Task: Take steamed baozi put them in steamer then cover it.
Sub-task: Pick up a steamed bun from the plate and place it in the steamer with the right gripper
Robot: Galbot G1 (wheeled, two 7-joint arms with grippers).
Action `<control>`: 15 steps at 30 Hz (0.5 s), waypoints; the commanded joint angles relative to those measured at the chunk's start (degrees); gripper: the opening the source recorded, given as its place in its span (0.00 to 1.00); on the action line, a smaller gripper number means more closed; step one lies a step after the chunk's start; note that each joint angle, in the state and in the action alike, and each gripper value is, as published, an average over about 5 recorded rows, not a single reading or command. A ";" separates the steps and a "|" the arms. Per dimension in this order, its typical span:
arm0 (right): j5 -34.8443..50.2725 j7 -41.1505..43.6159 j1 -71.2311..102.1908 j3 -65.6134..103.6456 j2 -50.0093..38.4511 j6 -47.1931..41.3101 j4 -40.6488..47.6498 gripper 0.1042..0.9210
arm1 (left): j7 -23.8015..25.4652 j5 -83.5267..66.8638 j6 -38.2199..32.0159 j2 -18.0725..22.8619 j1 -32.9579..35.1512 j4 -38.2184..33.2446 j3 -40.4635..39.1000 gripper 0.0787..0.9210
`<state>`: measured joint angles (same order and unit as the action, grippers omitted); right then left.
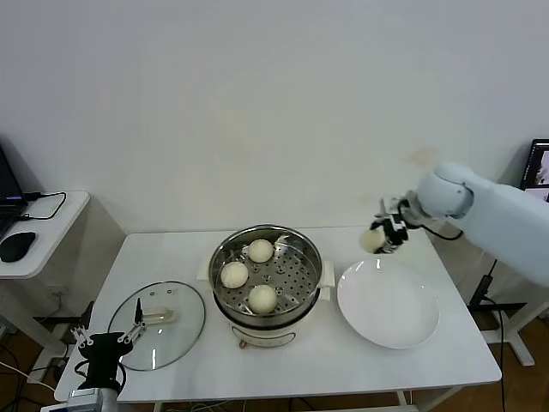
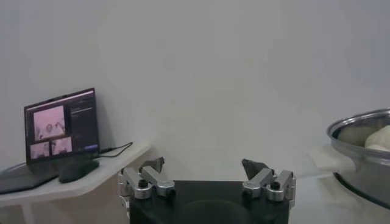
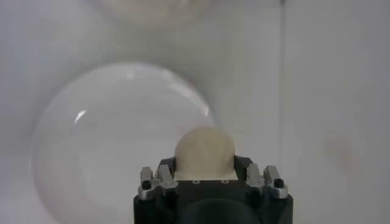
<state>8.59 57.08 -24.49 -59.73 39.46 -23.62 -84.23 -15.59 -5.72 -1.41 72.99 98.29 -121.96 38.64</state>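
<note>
Three creamy baozi [image 1: 260, 251] [image 1: 234, 274] [image 1: 262, 298] lie on the perforated tray of the steel steamer [image 1: 304, 289] at the table's middle. My right gripper [image 1: 383, 235] hangs in the air above the far edge of the white plate [image 1: 388, 303], shut on another baozi [image 1: 371, 241]. In the right wrist view that baozi [image 3: 205, 152] sits between the jaws, with the bare plate [image 3: 116, 140] below. My left gripper [image 1: 109, 336] is parked in the air at the table's front left corner, open and holding nothing; its fingers [image 2: 256, 170] stand wide apart.
The glass lid [image 1: 159, 324] with its white handle lies flat on the table left of the steamer, just beyond the left gripper. A side desk [image 1: 43, 236] with a mouse [image 1: 17, 246] and laptop [image 2: 61, 129] stands to the left. A monitor [image 1: 538, 165] is at far right.
</note>
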 commanded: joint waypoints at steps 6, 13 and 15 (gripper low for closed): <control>26.08 -11.13 -11.02 -11.24 19.63 -14.05 -2.04 0.61 | -0.06 -0.23 -0.11 0.22 -0.15 0.20 0.52 0.88; 26.57 -14.60 -5.49 -10.87 24.63 -17.43 1.04 0.61 | -0.15 -0.36 -0.38 0.28 -0.06 0.40 0.60 0.88; 26.27 -14.91 -4.57 -11.02 25.34 -17.88 1.80 0.61 | -0.16 -0.45 -0.39 0.29 -0.10 0.39 0.67 0.88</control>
<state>28.04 47.29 -30.90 -68.20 55.78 -35.58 -84.45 -15.74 -6.05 -1.78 73.33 98.22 -121.62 39.22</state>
